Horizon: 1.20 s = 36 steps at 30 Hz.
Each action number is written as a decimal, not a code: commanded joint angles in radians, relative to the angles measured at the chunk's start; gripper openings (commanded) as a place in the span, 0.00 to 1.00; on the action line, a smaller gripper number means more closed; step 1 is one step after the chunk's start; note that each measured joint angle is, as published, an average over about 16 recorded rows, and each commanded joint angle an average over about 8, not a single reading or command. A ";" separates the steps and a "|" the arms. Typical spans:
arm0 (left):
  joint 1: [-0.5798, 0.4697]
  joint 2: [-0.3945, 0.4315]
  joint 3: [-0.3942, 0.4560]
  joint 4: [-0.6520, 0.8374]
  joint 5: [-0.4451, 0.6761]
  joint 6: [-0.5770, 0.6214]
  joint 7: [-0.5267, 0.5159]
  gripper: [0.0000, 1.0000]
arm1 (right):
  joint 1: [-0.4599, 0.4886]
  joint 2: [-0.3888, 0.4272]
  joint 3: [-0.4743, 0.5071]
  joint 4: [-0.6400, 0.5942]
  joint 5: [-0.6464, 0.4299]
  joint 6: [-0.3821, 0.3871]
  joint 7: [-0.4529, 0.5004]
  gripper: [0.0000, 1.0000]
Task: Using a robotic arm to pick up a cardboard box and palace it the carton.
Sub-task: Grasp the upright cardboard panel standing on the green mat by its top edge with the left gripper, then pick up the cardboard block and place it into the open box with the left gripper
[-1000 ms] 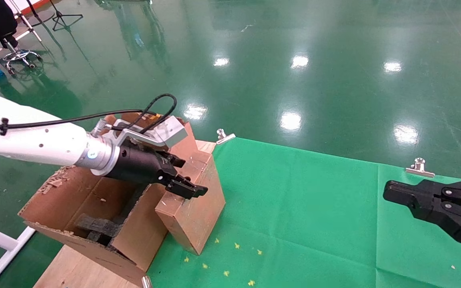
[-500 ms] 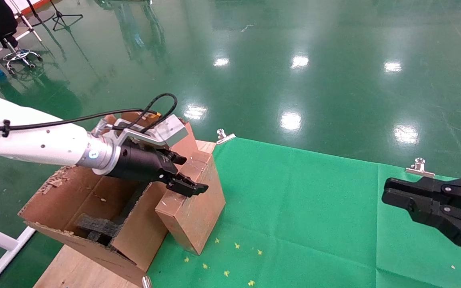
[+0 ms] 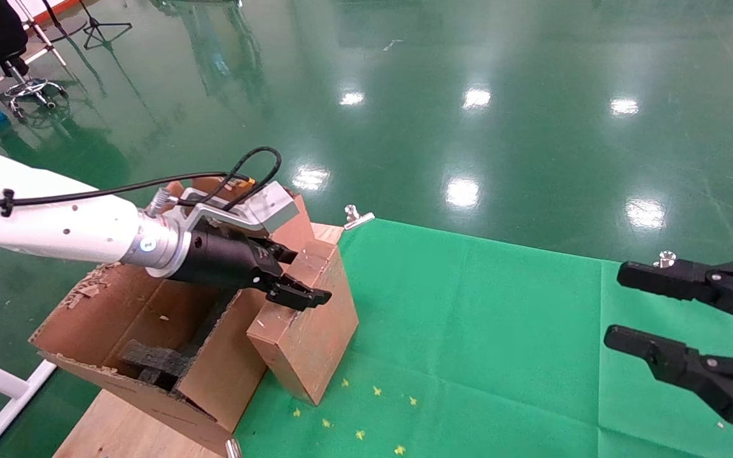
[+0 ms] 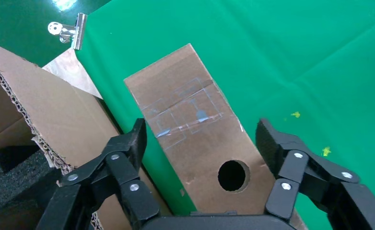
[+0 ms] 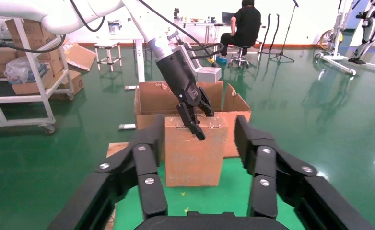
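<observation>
The cardboard box (image 3: 306,334) stands upright on the green cloth, standing free beside the carton's (image 3: 96,305) right wall. The box has a taped top with a round hole (image 4: 233,175). The robotic arm is my left arm (image 3: 55,229). Its gripper (image 3: 303,277) is open and straddles the box top, one finger on each side, in the left wrist view (image 4: 202,139). Black foam (image 3: 153,362) lies inside the carton. My right gripper (image 3: 618,305) is open and empty over the cloth at the far right. It faces the box (image 5: 190,158) in its own view (image 5: 199,134).
Silver clips (image 3: 357,216) (image 3: 664,257) hold the green cloth (image 3: 481,331) at the table's far edge. Yellow scraps (image 3: 357,407) lie in front of the box. Bare wood (image 3: 118,426) shows under the carton. Shiny green floor lies beyond, with a stool (image 3: 29,86) at far left.
My right gripper has opened its jaws partly, from nearly together. My left gripper has barely moved and stays over the box top.
</observation>
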 commanded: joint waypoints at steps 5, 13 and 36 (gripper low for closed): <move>0.000 0.000 0.000 0.000 0.000 0.001 -0.001 0.00 | 0.000 0.000 0.000 0.000 0.000 0.000 0.000 1.00; -0.003 -0.001 -0.003 -0.001 -0.003 0.000 0.002 0.00 | 0.000 0.000 0.000 0.000 0.000 0.000 0.000 1.00; -0.329 -0.143 -0.170 0.114 -0.121 0.057 0.252 0.00 | 0.000 0.000 0.000 0.000 0.000 0.000 0.000 1.00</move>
